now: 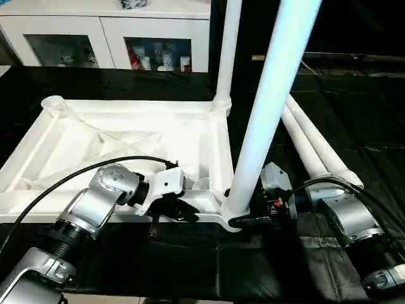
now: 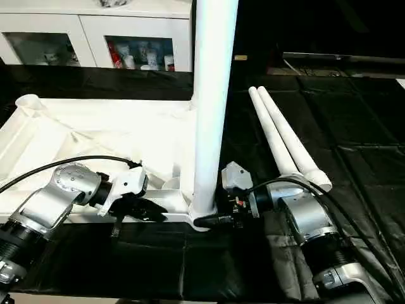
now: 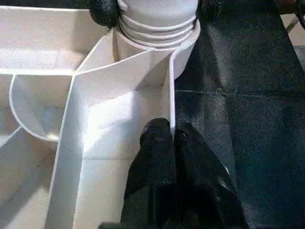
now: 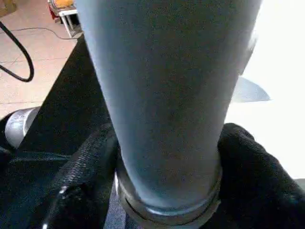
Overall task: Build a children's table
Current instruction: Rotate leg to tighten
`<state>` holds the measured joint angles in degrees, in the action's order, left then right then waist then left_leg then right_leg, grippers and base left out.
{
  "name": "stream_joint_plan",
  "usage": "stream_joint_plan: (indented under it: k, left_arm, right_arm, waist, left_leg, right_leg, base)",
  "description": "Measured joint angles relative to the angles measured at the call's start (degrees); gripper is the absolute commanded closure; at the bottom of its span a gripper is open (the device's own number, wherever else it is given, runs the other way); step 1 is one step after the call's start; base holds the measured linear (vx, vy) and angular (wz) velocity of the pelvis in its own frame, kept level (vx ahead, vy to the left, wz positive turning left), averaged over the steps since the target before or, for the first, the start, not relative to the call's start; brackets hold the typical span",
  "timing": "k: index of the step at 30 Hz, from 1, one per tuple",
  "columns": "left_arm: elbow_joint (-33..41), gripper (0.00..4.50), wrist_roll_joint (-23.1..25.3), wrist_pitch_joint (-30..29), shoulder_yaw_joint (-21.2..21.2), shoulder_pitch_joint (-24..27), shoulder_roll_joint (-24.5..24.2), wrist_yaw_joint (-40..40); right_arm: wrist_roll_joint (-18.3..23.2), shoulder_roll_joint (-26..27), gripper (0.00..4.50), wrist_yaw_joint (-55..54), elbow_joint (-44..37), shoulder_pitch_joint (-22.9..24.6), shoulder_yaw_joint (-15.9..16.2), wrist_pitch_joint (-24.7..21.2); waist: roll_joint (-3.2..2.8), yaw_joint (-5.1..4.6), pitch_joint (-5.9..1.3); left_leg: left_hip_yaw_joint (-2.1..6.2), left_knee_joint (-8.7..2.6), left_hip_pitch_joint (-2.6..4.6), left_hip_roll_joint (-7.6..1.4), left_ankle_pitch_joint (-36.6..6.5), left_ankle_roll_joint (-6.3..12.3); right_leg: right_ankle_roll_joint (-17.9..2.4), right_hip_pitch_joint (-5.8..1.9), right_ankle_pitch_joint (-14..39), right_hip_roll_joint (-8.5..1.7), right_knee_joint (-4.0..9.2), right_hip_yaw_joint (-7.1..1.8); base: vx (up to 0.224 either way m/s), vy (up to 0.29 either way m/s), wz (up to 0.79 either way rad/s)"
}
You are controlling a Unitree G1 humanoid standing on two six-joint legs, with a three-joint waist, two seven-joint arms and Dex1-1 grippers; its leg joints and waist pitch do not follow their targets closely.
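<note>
left gripper [image 1: 169, 212]: clamped on tabletop [image 1: 126, 136] rim | right gripper [image 2: 218, 218]: level, fingers around upright leg [image 2: 212, 107]

light fell from overhead, glaring on the white table top [image 1: 126, 136] until its ribs washed out. the black cloth [image 2: 329, 126] stayed dim. the near leg [image 4: 162, 95] loomed grey and blurred.

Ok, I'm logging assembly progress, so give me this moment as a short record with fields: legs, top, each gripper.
table top: upside down on the black cloth
legs standing: two, near leg and far leg, each in a corner socket
legs lying: two spare legs side by side on the cloth
left gripper: shut on the top's near edge wall
right gripper: fingers either side of the near leg's base
</note>
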<state>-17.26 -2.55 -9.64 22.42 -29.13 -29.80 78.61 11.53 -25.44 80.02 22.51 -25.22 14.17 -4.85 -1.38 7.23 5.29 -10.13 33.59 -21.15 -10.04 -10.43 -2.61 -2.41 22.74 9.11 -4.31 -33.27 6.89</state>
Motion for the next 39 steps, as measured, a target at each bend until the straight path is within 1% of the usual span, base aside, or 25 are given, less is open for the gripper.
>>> stream_joint_plan:
  k: [1,3,9,13,15,18,19,21,22,24,27,29,32,34,37,38,39]
  left_arm:
    - [0.0,4.5,0.0,0.0,0.0,0.0,-0.01,0.01]
    - [0.0,4.5,0.0,0.0,0.0,0.0,-0.01,0.01]
    - [0.02,4.5,-0.12,-0.25,-0.09,0.08,0.02,0.41]
    - [0.74,4.5,-1.04,-3.74,-1.35,0.96,1.48,-1.3]
    - [0.74,4.5,-1.06,-5.37,-2.2,1.22,2.25,-3.03]
    - [0.72,4.5,-0.47,-9.57,-4.36,1.46,4.81,-9.58]
    - [0.72,4.5,-0.3,-10.58,-4.69,1.47,5.66,-11.1]
    - [0.74,4.5,0.03,-13.63,-5.79,1.47,8.24,-15.34]
    - [0.79,4.5,0.12,-15.83,-6.68,1.47,10.07,-18.55]
    - [1.7,4.5,0.56,-19.64,-7.99,1.43,12.71,-23.3]
    - [3.33,4.5,1.42,-24.57,-9.25,1.28,16.73,-30.49]
    - [4.12,4.5,2.49,-26.95,-10.16,1.22,19.81,-35.38]
    - [5.31,4.5,3.3,-29.76,-10.77,1.22,23.33,-40.73]
    - [6.4,4.5,3.67,-30.57,-10.44,1.46,24.4,-42.75]
    - [7.56,4.5,3.94,-30.81,-10.11,1.68,24.36,-43.13]
    - [7.67,4.5,3.94,-30.81,-10.1,1.69,24.34,-43.12]
    - [8.03,4.5,3.93,-30.72,-9.92,1.7,23.97,-42.92]
  right_arm:
    - [0.02,0.0,1.64,0.0,-0.02,0.02,0.0,-0.02]
    - [0.03,0.0,1.77,-0.01,-0.09,0.07,-0.01,-0.08]
    - [0.05,-0.04,1.86,-0.59,-2.11,1.37,-0.28,-0.87]
    - [0.16,1.11,1.86,-3.21,-3.42,3.1,-1.05,-1.64]
    - [-0.03,1.56,1.86,-5.46,-3.39,3.18,-1.65,-2.41]
    - [-0.95,5.2,1.87,-15.05,-1.91,3.22,-4.72,-4.57]
    - [-1.21,5.99,1.87,-17.58,-1.45,3.22,-5.27,-4.79]
    - [-2.06,8.64,1.87,-24.01,-0.07,3.03,-7.23,-5.22]
    - [-2.49,10.71,1.87,-28.77,0.86,2.59,-8.45,-5.7]
    - [-3.03,14.17,1.87,-35.99,1.78,1.93,-10.18,-6.43]
    - [-3.38,18.5,1.87,-45.66,3.1,0.7,-12.45,-7.64]
    - [-3.88,21.74,1.87,-52.22,4.26,-0.27,-14.35,-7.67]
    - [-4.47,24.51,1.87,-58.34,5.34,-1.48,-16.03,-7.47]
    - [-4.92,25.02,1.87,-60.16,5.67,-1.59,-16.08,-6.18]
    - [-5.04,25.16,1.87,-60.27,5.73,-1.58,-16.08,-5.01]
    - [-5.01,25.18,1.31,-60.24,5.72,-1.58,-16.08,-4.81]
    - [-4.88,25.12,1.18,-59.94,5.6,-1.58,-16.09,-4.59]
  waist:
    - [0.0,0.0,0.0]
    - [0.0,-0.01,0.0]
    - [0.0,0.03,0.0]
    - [-0.03,0.0,-0.02]
    - [-0.03,-0.24,-0.02]
    - [0.01,-1.44,0.01]
    - [0.02,-1.83,0.02]
    - [0.1,-2.59,0.07]
    - [0.16,-3.12,0.12]
    - [0.16,-3.99,0.14]
    - [0.09,-4.78,0.17]
    - [0.1,-5.34,0.17]
    - [0.1,-5.63,0.18]
    - [0.11,-5.57,0.18]
    - [0.11,-5.28,0.17]
    - [0.11,-5.16,0.17]
    - [0.12,-5.0,0.17]
  left_leg:
    - [0.0,0.0,0.0,0.0,0.0,0.0]
    - [0.0,0.0,0.0,0.0,0.0,0.0]
    - [0.0,-0.02,0.01,0.0,0.0,0.0]
    - [-0.01,-0.01,0.1,0.0,0.0,0.0]
    - [-0.01,0.0,0.18,0.0,0.0,0.0]
    - [0.0,0.01,0.44,0.0,0.0,-0.01]
    - [-0.01,-0.03,0.58,0.02,0.0,-0.01]
    - [0.0,0.0,0.94,0.03,-0.01,-0.01]
    - [0.04,0.02,1.08,0.04,-0.01,-0.02]
    - [0.24,-0.02,1.08,0.07,-0.01,-0.02]
    - [0.54,-0.16,1.01,0.07,-0.01,-0.02]
    - [0.59,-0.13,0.93,0.06,-0.02,-0.02]
    - [0.59,-0.14,0.86,0.06,-0.02,-0.01]
    - [0.54,-0.37,0.79,0.07,-0.02,-0.01]
    - [0.44,-0.49,0.72,0.09,-0.02,-0.01]
    - [0.39,-0.52,0.71,0.1,-0.06,0.01]
    - [0.33,-0.64,0.71,0.15,-0.06,0.0]
  right_leg:
    - [0.0,0.0,0.0,0.0,0.0,0.0]
    - [0.01,0.0,0.0,0.0,0.0,0.0]
    - [0.06,-0.01,0.04,0.0,0.0,0.0]
    - [0.1,-0.13,0.06,-0.01,0.01,-0.03]
    - [0.36,-0.2,0.21,-0.01,0.02,-0.03]
    - [0.4,-0.41,0.24,-0.01,0.11,-0.02]
    - [0.42,-0.51,0.25,-0.03,0.2,0.0]
    - [0.44,-0.74,0.27,-0.05,0.26,0.03]
    - [0.46,-0.8,0.28,-0.08,0.32,0.11]
    - [0.47,-0.82,0.28,-0.1,0.59,0.36]
    - [0.47,-0.89,0.28,-0.11,1.31,0.85]
    - [0.47,-0.87,0.28,-0.16,1.53,1.01]
    - [0.47,-0.82,0.28,-0.18,1.77,1.05]
    - [0.46,-0.76,0.27,-0.18,1.95,1.04]
    - [0.35,-0.65,-0.15,-0.17,1.9,0.9]
    - [0.37,-0.61,-0.41,-0.17,1.88,0.83]
    - [0.45,-0.5,-0.66,-0.16,1.79,0.67]
  base:
    - [0.0,0.0,0.0]
    - [0.0,0.0,0.0]
    - [0.0,0.0,0.0]
    - [0.0,0.0,0.0]
    - [0.0,0.0,0.0]
    - [0.0,0.0,0.0]
    - [0.0,0.0,0.0]
    - [0.0,0.0,0.0]
    - [0.0,0.0,0.0]
    - [0.0,0.0,0.0]
    - [0.0,0.0,0.0]
    - [0.0,0.0,0.0]
    - [0.0,0.0,0.0]
    - [0.0,0.0,0.0]
    - [0.0,0.0,0.0]
    - [0.0,0.0,0.0]
    - [0.05,-0.026,0.04]
